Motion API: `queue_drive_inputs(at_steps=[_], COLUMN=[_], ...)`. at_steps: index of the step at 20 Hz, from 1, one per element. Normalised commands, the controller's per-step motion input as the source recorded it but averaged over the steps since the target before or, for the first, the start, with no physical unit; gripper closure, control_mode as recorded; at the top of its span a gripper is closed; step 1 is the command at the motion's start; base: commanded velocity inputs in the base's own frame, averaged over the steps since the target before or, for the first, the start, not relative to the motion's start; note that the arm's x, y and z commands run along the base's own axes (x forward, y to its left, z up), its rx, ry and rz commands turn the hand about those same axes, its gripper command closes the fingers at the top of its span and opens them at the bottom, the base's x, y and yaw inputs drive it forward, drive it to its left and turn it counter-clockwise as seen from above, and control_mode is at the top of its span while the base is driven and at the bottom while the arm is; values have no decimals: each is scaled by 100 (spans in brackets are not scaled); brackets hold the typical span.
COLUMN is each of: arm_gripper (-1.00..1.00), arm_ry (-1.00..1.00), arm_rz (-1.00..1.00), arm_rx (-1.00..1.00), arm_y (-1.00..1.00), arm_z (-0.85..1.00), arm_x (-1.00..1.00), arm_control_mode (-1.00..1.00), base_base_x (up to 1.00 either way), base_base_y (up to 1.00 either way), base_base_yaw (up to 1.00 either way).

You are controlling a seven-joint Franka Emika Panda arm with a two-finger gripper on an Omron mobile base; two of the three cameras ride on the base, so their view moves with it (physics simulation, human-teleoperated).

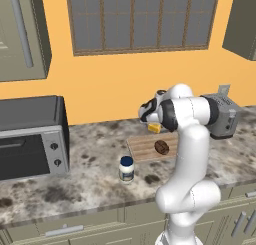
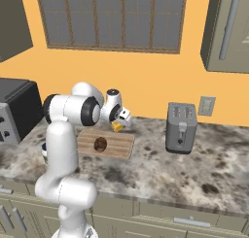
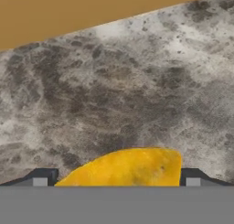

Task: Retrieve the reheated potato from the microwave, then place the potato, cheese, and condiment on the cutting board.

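The dark brown potato point(image 1: 161, 147) point(image 2: 100, 144) lies on the tan cutting board point(image 1: 142, 148) point(image 2: 119, 145). Just behind the board, the yellow cheese point(image 1: 154, 127) point(image 2: 116, 127) point(image 3: 128, 168) is held just above the counter. My gripper point(image 1: 151, 122) point(image 2: 119, 120) point(image 3: 118, 179) is closed on the wedge, one fingertip point(image 3: 43, 176) against each side of it. The white condiment jar with its blue lid point(image 1: 126, 169) stands on the counter in front of the board's left end. The microwave is out of view.
A grey toaster oven with two knobs point(image 1: 30, 139) sits at the counter's left. A grey toaster point(image 1: 222, 114) point(image 2: 181, 127) stands right of the board. The orange wall runs close behind the cheese. My own arm rises in front of the board.
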Motion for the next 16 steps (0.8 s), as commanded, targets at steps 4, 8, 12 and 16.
queue_drive_inputs(at_steps=[4,8,12,16], arm_gripper=[100,100,100,100], arm_ry=[10,3,-1,-4], arm_rz=[0,0,0,0], arm_rx=[0,3,4,1], arm_y=[0,-3,-16,-15], arm_z=[-45,-14,15,21], arm_x=[13,-5,-34,-50], arm_control_mode=[-100,-100,-100,-100], base_base_x=[0,0,0,0], base_base_y=[0,0,0,0], base_base_yaw=[0,0,0,0])
